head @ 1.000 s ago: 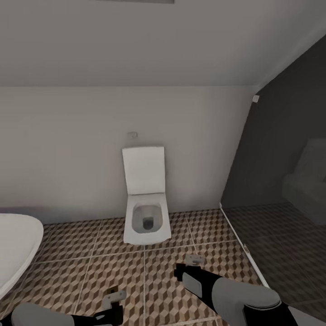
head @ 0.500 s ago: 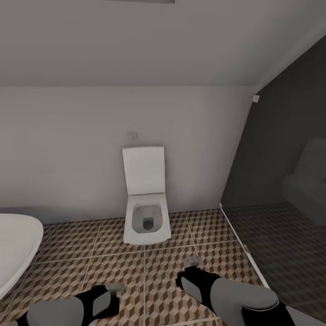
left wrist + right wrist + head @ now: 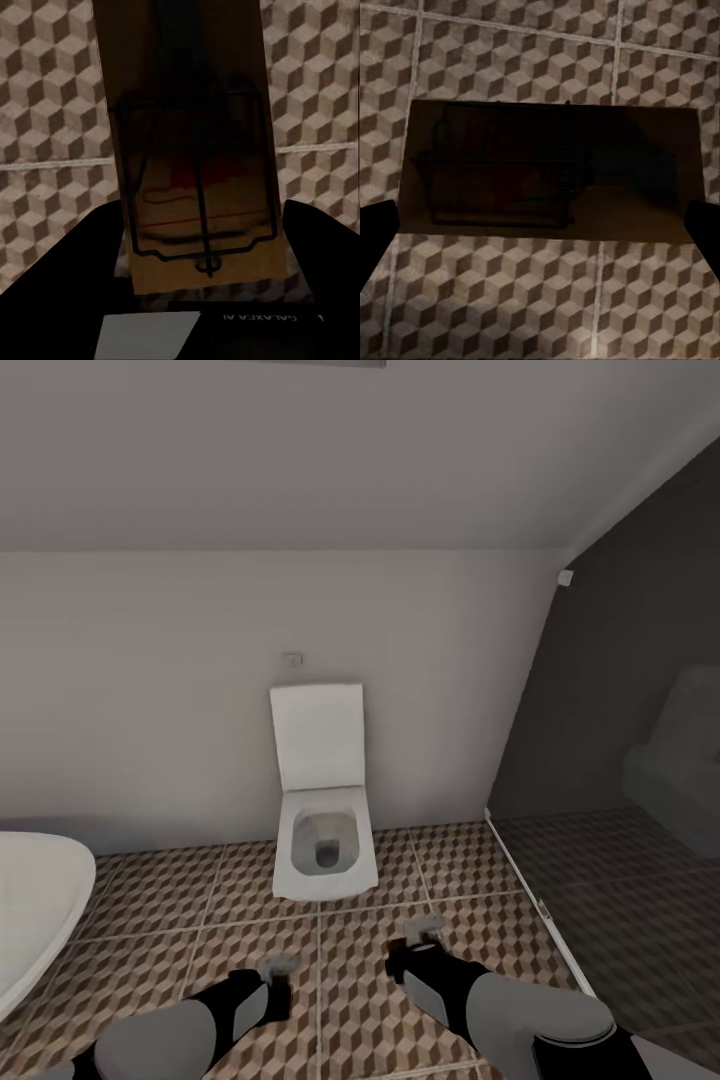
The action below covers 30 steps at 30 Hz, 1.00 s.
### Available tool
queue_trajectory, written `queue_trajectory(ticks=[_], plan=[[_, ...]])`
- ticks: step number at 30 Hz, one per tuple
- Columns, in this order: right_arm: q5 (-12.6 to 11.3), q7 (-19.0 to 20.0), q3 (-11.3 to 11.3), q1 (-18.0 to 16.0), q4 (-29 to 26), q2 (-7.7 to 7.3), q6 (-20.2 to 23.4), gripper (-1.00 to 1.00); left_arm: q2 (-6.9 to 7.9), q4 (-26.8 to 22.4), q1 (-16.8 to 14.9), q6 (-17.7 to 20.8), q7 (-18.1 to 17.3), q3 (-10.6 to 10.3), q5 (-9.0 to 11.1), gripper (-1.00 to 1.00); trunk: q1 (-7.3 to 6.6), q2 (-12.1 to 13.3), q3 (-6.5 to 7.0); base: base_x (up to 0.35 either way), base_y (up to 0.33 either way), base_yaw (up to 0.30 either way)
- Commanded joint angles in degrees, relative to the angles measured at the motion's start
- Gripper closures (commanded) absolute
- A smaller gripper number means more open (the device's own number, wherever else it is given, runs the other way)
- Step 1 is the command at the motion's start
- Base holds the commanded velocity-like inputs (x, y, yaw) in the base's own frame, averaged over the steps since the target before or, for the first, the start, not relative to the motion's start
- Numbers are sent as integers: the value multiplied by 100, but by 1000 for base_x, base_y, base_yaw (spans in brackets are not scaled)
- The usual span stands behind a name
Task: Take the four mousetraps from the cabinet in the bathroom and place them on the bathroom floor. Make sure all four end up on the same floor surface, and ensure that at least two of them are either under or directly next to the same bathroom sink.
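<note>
Swinging forward, the left arm has come further over the tiles since a second ago, while the right arm is barely shifting and the camera is holding steady.

Two mousetraps are showing, one per hand. Left gripper [image 3: 277, 966] is hanging low over the floor [image 3: 200, 940], and in its wrist view its dark fingers [image 3: 322, 255] are clenching a mousetrap [image 3: 196, 150]: a flat tan wooden board, long and rectangular, with a dark wire loop, a thin bar and faint red printing on its face. It is sticking straight out from the fingers, above the tiles.

Right gripper [image 3: 428, 928] is hovering over the tiles, short of the toilet [image 3: 322, 805]. Its fingers [image 3: 375, 232] are grasping a second trap [image 3: 555, 171] by the two short ends, the board lying crosswise, shadowed, with dark wirework on one half.

Floor tiles are large squares printed with brown-and-beige cubes, with pale grout between. One white toilet is standing against the plain wall, square lid up. One curved white sink rim [image 3: 40, 905] is peeking in at the left.
</note>
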Motion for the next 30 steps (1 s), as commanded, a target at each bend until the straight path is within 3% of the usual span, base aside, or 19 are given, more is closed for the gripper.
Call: queue_trajectory(ticks=[1, 5, 8, 15, 19, 30], plan=[[-78, 53, 29, -7, -25, 0, -24, 100, -24, -4, -6, -35, 34, -48, 43, 100, 0, -4, -6, 0, 0, 0], [-439, 451, 31, -7, -47, 0, -238, 100, -66, -15, -6, -297, 48, -58, 11, 100, 88, -164, -78, 0, 0, 0], [-563, 635, 34, -7, -51, 0, -348, 100, -72, -14, -4, -394, 51, -63, -16, 100, 154, -285, -131, 0, 0, 0], [-623, 717, 35, -7, -190, 0, -405, 100, -121, -19, -1, -925, 10, -51, -20, 100, 308, -566, -257, 0, 0, 0], [-625, 725, 35, -7, -220, 0, -410, 100, -232, -17, -5, -938, 25, -53, -23, 100, 396, -726, -329, 0, 0, 0], [-602, 722, 35, -7, -234, 0, -518, 100, -243, 5, -5, -929, 77, -47, 13, 100, 637, -1167, -526, 0, 0, 0]])
